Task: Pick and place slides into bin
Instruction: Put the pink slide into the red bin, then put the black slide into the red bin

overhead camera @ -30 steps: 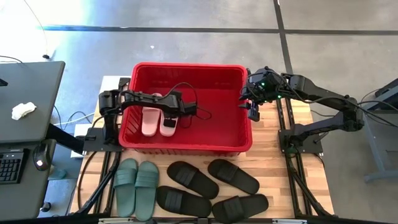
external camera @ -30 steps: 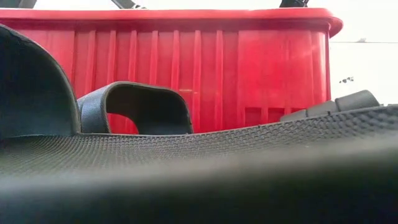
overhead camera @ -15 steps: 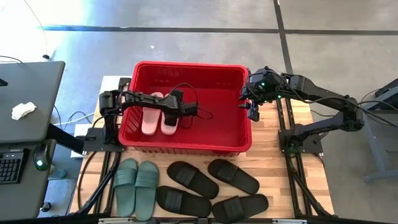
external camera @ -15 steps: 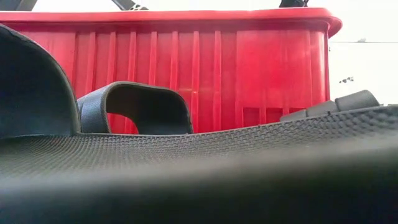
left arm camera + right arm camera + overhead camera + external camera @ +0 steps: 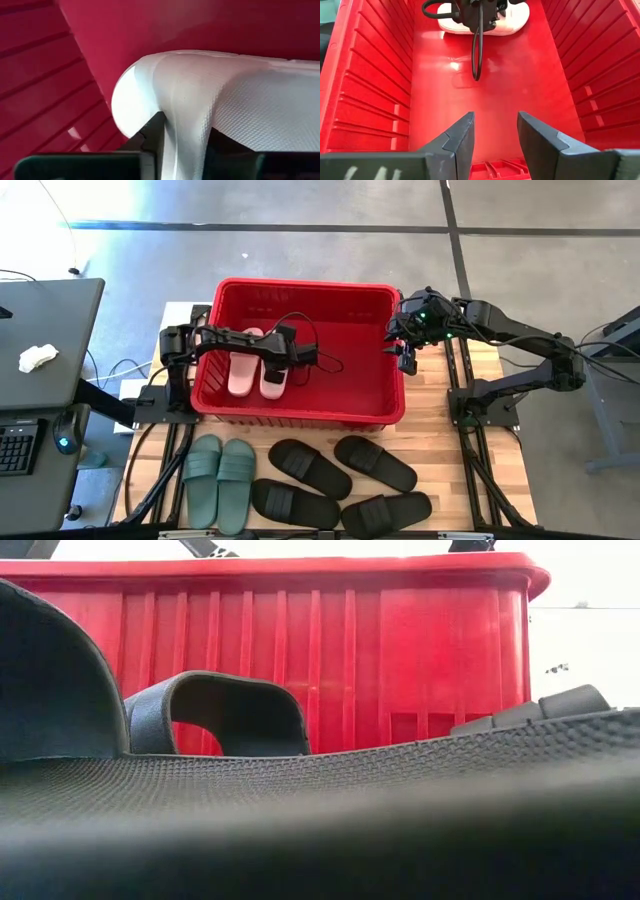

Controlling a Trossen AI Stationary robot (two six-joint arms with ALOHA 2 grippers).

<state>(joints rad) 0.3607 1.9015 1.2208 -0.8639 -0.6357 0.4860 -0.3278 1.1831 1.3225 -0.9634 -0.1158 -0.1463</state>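
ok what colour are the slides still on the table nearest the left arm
Sage green, shown best in the high view.

Left arm (image 5: 225, 340) stretched rightward, right gripper (image 5: 495, 131) jaws parted, held high

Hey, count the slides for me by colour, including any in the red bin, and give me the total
Pale pink slides: 2, lying in the bin
Sage green slides: 2, on the table
Black slides: 4, on the table
Total: 8 slides
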